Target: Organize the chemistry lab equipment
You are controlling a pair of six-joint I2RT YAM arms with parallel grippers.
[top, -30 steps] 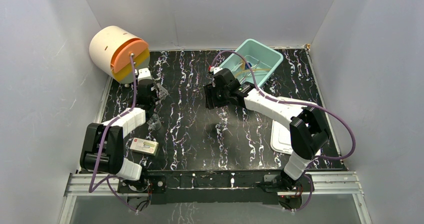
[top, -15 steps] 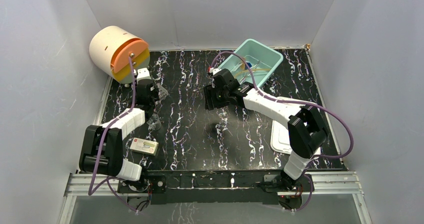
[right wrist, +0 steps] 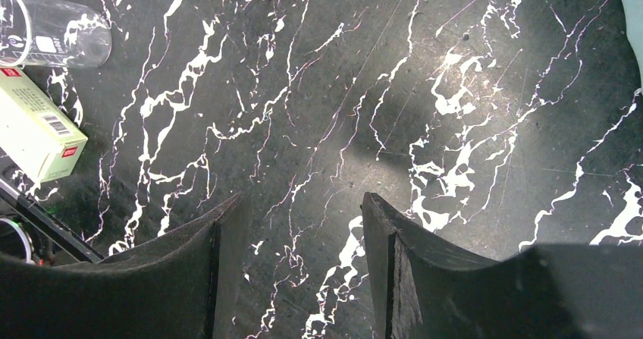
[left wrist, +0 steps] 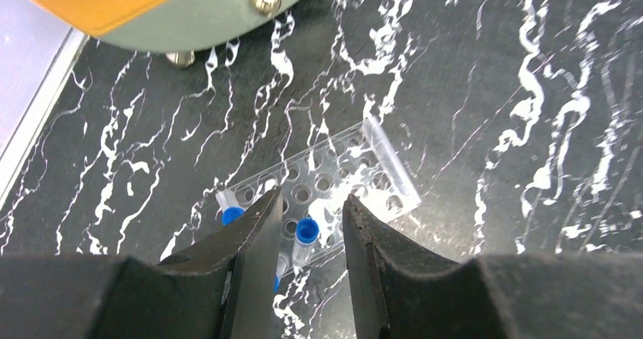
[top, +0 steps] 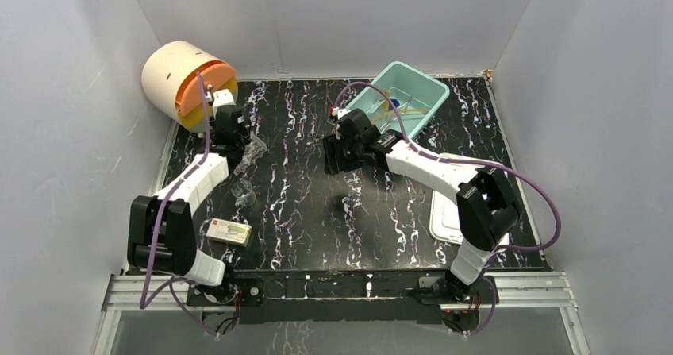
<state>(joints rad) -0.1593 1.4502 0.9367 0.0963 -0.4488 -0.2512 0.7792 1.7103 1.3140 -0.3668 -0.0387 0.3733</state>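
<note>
A clear rack with rows of holes lies on the black marbled table, seen in the top view at the far left. A blue-capped tube stands in it and a second one lies at its left end. My left gripper hovers open well above the rack, the standing tube below the gap between its fingers and touching neither. My right gripper is open over bare table near the middle, with nothing between its fingers. A small beaker and a white packet sit near the left arm.
A cream and orange drum-shaped device stands at the far left corner, close behind the rack. The teal tub at the back holds tubing and small items. A flat white lid lies at the right edge. White walls enclose the table.
My left gripper has opened and its wrist has risen and shifted slightly toward the back, closer to the drum device. The beaker now shows clear of the arm. The right arm has barely moved.
</note>
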